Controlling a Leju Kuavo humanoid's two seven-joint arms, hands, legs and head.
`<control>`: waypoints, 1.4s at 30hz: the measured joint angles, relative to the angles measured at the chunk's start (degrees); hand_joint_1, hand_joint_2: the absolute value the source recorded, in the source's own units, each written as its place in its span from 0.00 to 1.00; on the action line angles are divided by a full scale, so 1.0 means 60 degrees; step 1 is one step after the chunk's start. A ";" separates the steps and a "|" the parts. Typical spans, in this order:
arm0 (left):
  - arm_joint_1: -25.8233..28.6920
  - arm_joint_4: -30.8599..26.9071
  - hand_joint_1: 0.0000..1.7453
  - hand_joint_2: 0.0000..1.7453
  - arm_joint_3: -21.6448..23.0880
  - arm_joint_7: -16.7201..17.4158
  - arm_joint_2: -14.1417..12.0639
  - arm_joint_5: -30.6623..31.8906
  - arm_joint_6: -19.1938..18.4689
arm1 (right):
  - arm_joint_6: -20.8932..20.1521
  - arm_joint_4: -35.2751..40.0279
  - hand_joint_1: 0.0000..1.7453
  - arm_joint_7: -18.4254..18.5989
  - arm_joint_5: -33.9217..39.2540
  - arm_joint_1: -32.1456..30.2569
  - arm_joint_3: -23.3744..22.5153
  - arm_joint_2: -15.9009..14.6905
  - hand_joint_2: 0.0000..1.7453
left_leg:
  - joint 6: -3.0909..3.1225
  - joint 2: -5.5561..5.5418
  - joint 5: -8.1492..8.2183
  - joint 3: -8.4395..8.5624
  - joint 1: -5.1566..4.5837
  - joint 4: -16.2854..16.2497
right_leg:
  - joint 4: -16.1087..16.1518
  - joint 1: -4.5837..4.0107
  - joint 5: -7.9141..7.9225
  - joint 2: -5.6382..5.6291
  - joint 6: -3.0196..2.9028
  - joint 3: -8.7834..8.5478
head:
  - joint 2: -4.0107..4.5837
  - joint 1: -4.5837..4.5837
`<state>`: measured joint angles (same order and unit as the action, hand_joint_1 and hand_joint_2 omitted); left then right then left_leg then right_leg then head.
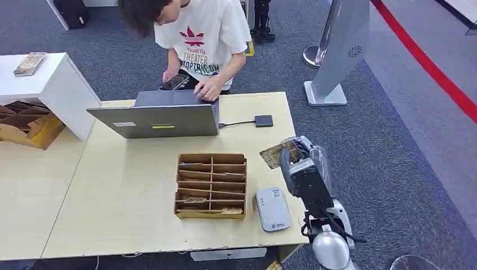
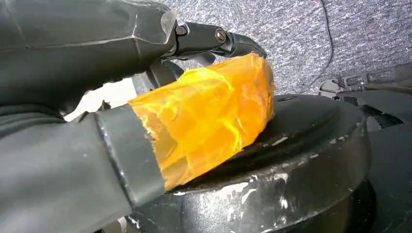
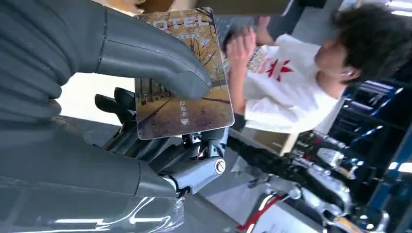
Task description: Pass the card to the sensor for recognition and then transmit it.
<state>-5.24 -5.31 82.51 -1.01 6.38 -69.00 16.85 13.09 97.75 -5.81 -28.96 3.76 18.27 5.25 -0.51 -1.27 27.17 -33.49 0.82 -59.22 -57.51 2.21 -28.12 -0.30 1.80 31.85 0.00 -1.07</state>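
Note:
My right hand (image 1: 297, 156) is raised over the table's right edge and pinches a hotel card (image 1: 274, 153) printed with an autumn tree scene. In the right wrist view the thumb presses the card (image 3: 189, 104) against the darker fingers (image 3: 194, 150) of that hand (image 3: 121, 58). The grey sensor pad (image 1: 272, 208) lies flat on the table nearer to me, below the card. To its left stands a wooden slotted card box (image 1: 211, 185). My left hand (image 2: 194, 116), its thumb wrapped in orange tape, hangs low beside my body and holds nothing.
A person (image 1: 202, 39) leans over an open grey laptop (image 1: 163, 115) at the table's far side. A small dark adapter (image 1: 263, 120) lies on a cable right of it. A white cabinet (image 1: 50, 84) and cardboard box (image 1: 25, 124) stand left; a grey stand (image 1: 337, 50) rises far right.

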 joint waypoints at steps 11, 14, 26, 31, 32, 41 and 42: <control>-0.0004 0.0000 0.00 0.00 0.0000 0.0000 -0.0004 0.0146 -0.0029 | -0.0499 0.0338 1.00 -0.0262 -0.0182 0.0423 0.0754 -0.0011 1.00 | 0.0000 0.0004 0.0000 -0.0003 -0.0001 0.0000 | 0.0000 0.0000 0.0001 -0.0005 0.0000 -0.0001 | 0.0000 0.0000; -0.0023 0.0000 0.00 0.00 0.0029 0.0026 -0.0007 0.0361 -0.0069 | -0.0740 0.0298 1.00 -0.0346 -0.0598 0.1006 0.1159 -0.0018 1.00 | -0.0001 0.0005 -0.0003 -0.0001 -0.0001 0.0000 | -0.0001 0.0000 0.0002 -0.0008 -0.0001 0.0000 | 0.0000 0.0000; -0.0198 -0.0004 0.00 0.00 0.0401 0.0346 -0.0029 0.1020 -0.0182 | -0.1089 -0.1717 1.00 0.0587 -0.1905 0.4353 0.2448 0.0408 1.00 | -0.0001 -0.0016 -0.0028 -0.0002 0.0001 0.0000 | -0.0007 -0.0001 0.0022 0.0007 -0.0009 0.0000 | 0.0000 0.0000; -0.0222 0.0000 0.00 0.00 0.0488 0.0372 -0.0029 0.1097 -0.0186 | -0.1089 -0.2307 1.00 0.0729 -0.2113 0.4813 0.2583 0.0576 1.00 | -0.0001 -0.0015 -0.0027 -0.0008 0.0000 0.0000 | -0.0007 0.0000 0.0022 0.0007 -0.0009 0.0000 | 0.0000 0.0004; -0.0234 -0.0004 0.00 0.00 0.0528 0.0412 -0.0033 0.1170 -0.0186 | -0.1089 -0.2453 1.00 0.0835 -0.2281 0.4918 0.2630 0.0616 1.00 | -0.0001 -0.0014 -0.0027 -0.0009 0.0000 0.0000 | -0.0007 0.0000 0.0022 0.0007 -0.0009 0.0001 | 0.0000 0.0000; -0.0534 -0.0011 0.00 0.00 0.0590 0.0918 -0.0029 0.2284 -0.0339 | -0.0484 -0.5561 1.00 0.1508 -0.4471 0.6749 0.3220 0.1268 1.00 | -0.0006 -0.0016 -0.0043 -0.0008 0.0004 0.0000 | -0.0012 -0.0002 0.0036 0.0006 -0.0009 0.0003 | 0.0000 0.0004; -0.0549 -0.0015 0.00 0.00 0.0590 0.0940 -0.0029 0.2385 -0.0350 | -0.0307 -0.5965 1.00 0.1563 -0.4766 0.6932 0.3282 0.1344 1.00 | -0.0006 -0.0015 -0.0043 -0.0008 0.0004 0.0000 | -0.0012 -0.0002 0.0036 0.0006 -0.0009 0.0003 | 0.0000 0.0000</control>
<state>-8.53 -5.40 86.05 4.63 6.21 -54.69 14.75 11.25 61.96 3.56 -57.56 45.35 37.96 13.31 -0.55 -1.36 26.91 -33.54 0.84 -59.22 -57.58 2.20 -27.90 -0.26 1.75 31.87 0.00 -1.07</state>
